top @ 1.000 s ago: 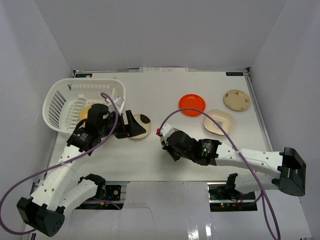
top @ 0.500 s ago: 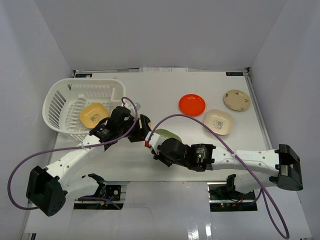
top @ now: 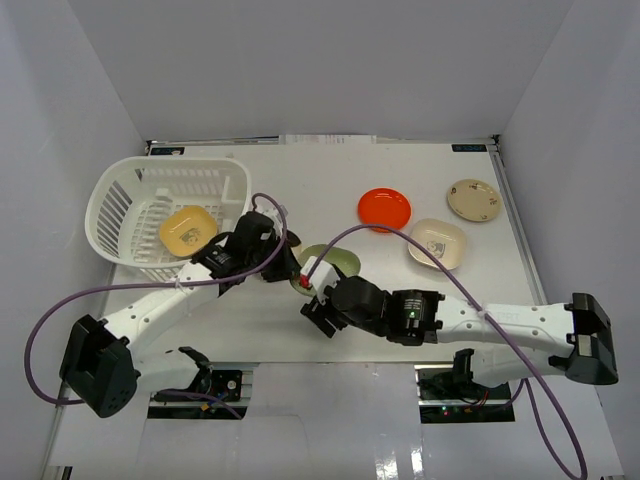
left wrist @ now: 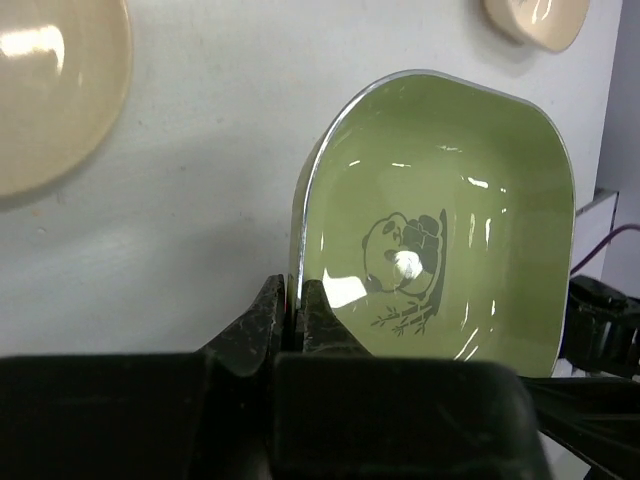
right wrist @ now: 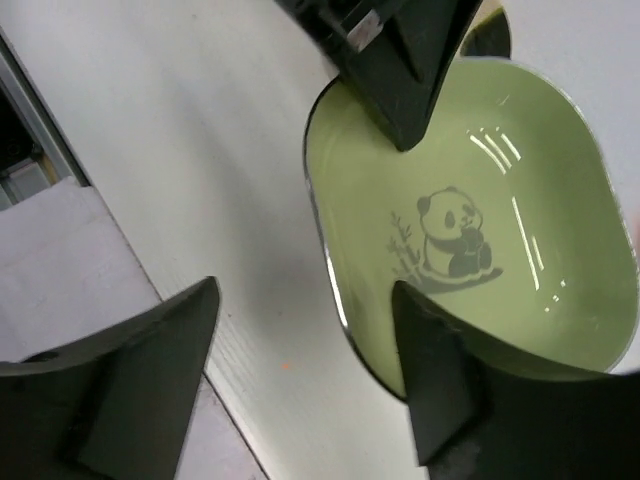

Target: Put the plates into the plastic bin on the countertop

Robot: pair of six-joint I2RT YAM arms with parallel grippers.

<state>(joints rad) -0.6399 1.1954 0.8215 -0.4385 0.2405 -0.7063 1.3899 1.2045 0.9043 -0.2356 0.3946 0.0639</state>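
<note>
The green plate is held in the air above the middle of the counter, between the two arms. Its hollow face is up and its panda print shows; it is roughly square, so no long axis stands out. The left claw is pressed together on the plate's rim. The right claw is spread wide and holds nothing, with one finger over the plate's near edge. From above there are six plates: this green one, a yellow one in the white basket, an orange-red one and three cream ones, one mostly hidden under the left arm.
</note>
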